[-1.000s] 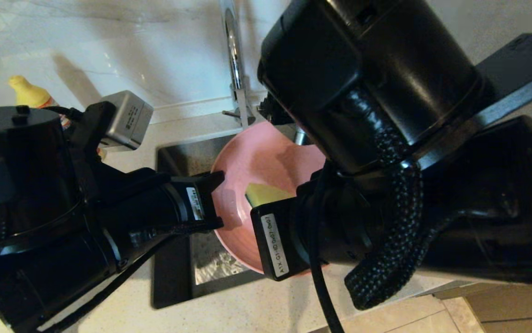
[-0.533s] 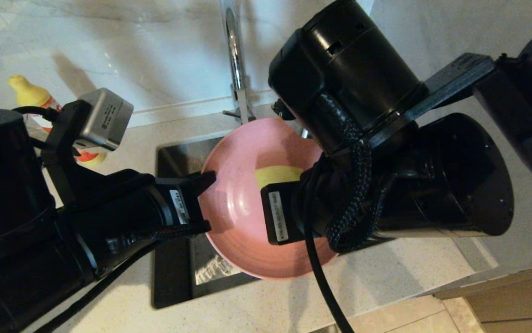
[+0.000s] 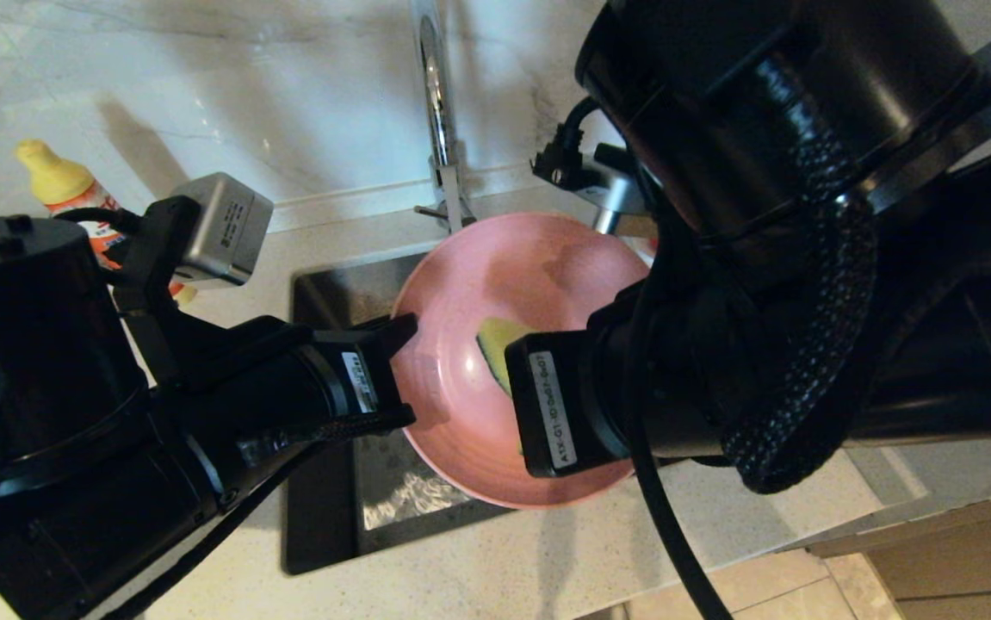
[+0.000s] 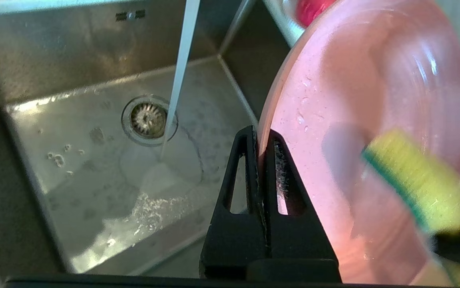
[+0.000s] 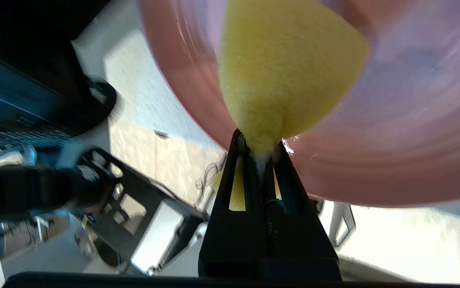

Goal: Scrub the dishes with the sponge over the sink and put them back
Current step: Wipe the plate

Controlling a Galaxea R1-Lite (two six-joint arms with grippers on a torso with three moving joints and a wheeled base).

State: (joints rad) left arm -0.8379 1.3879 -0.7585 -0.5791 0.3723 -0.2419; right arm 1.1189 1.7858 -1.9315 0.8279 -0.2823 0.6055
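Note:
A wide pink plate [image 3: 495, 284] hangs tilted over the steel sink [image 3: 323, 284], its inner face turned toward the right arm. My left gripper [image 4: 260, 134] is shut on the plate's [image 4: 373, 80] rim, one finger on each side. My right gripper [image 5: 259, 145] is shut on the yellow sponge [image 5: 285, 64], pinching its middle. The sponge [image 3: 495, 340], with its green layer [image 4: 389, 180] showing, presses against the plate's [image 5: 413, 132] inside. The bowl and chopsticks are out of view.
A chrome faucet [image 3: 436, 103] stands behind the sink, and a thin stream of water [image 4: 180, 72] runs down beside the round drain [image 4: 148, 119]. A yellow-capped bottle [image 3: 60, 185] stands on the counter at the far left. The light counter [image 3: 478, 568] borders the sink in front.
The right gripper has slid the sponge across the plate's inside, up and then back down toward the middle, while the right arm swung. The left gripper kept its hold on the rim.

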